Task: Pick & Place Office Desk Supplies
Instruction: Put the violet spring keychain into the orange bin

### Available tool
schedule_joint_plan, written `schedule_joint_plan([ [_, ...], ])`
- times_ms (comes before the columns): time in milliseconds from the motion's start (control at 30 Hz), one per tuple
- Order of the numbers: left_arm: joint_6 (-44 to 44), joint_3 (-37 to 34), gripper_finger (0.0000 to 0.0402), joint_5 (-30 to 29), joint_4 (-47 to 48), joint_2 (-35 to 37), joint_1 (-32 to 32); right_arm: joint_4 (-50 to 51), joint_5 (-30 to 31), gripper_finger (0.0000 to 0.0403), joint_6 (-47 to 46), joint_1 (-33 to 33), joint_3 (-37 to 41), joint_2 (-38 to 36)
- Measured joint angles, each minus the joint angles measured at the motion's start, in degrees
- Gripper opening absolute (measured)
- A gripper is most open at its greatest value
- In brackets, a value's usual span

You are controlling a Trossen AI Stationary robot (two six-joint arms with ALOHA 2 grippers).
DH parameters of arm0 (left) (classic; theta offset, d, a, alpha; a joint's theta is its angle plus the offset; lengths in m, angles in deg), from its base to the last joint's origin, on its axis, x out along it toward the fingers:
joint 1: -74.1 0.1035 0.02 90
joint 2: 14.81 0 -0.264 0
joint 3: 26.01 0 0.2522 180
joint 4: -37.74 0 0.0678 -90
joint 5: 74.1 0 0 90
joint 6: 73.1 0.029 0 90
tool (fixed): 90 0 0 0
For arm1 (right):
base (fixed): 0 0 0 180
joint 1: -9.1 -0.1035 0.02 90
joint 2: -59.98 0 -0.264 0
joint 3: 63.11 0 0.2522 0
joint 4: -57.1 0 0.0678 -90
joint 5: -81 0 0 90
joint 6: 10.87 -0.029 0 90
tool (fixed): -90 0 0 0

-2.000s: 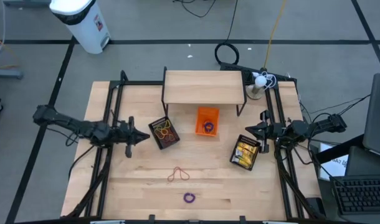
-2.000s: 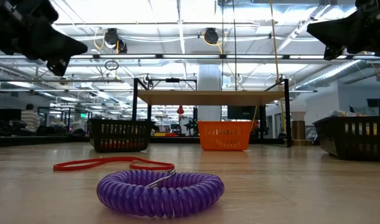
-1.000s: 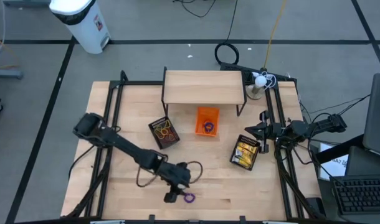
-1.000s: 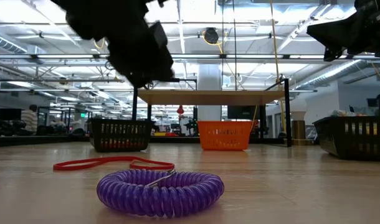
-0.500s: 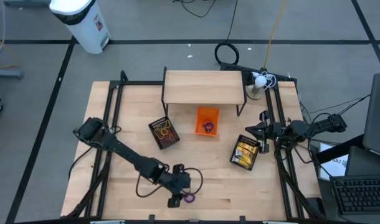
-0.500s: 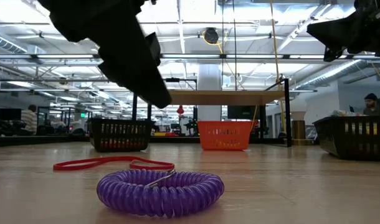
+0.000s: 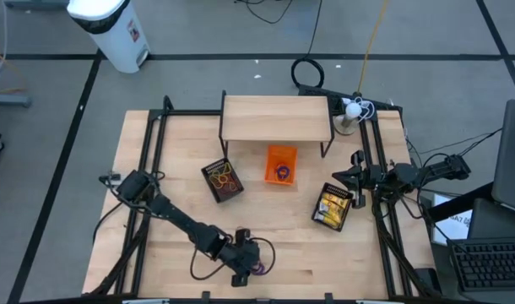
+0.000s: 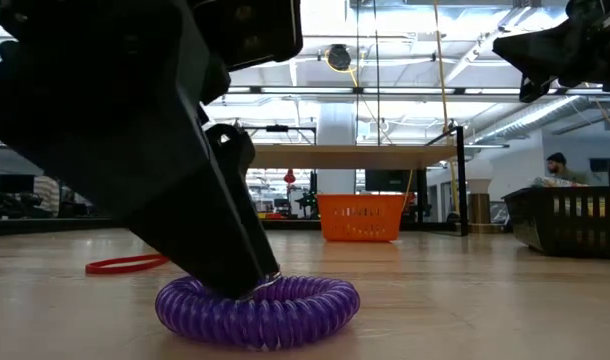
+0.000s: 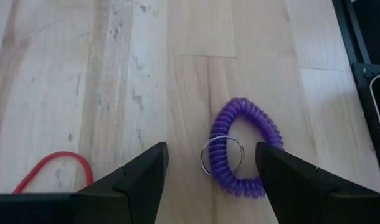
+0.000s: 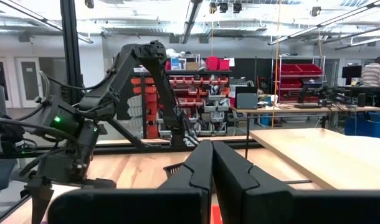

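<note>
- While the left gripper [image 9: 209, 163] hovers with fingers spread over the purple coil ring [image 9: 243, 148], a red rubber band [image 9: 53, 168] lies at its eleven o'clock;
- right gripper [image 10: 212, 163] pressed together, waiting at the table's three o'clock edge.

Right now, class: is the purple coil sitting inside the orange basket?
No. The purple coil lies on the bare table, between the left arm's open jaws.

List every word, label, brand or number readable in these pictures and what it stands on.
No text can be read.
White bin label: too small.
Yellow packets in the right black basket: print blurred.
Paper by the laptop: marks illegible.
Purple coil ring, under the open left gripper: unmarked.
Orange basket: nothing legible.
</note>
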Motion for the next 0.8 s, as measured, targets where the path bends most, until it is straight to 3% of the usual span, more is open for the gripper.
schedule_joint_plan([
  [200, -2.37, 0.21, 0.0249, -2.06, 2.36, -1.51, 0.38, 0.65, -0.05, 0.0004, -1.66, 0.0, -0.01, 0.0],
  [333, -4.55, 0.39, 0.0228, -2.64, 5.09, -3.19, 0.17, 1.63, -2.3, 0.0004, -2.93, 0.0, -0.02, 0.0],
  [533, -5.48, 0.45, 0.0157, -4.1, 6.6, -3.96, -0.35, 2.12, -4.5, 0.0004, -3.06, -0.02, -0.02, 0.02],
  [800, -5.81, 0.41, 0.0032, -5.36, 9.68, -3.32, 0.14, 2.05, -4.42, 0.0004, -3.06, -0.02, -0.02, 0.04],
])
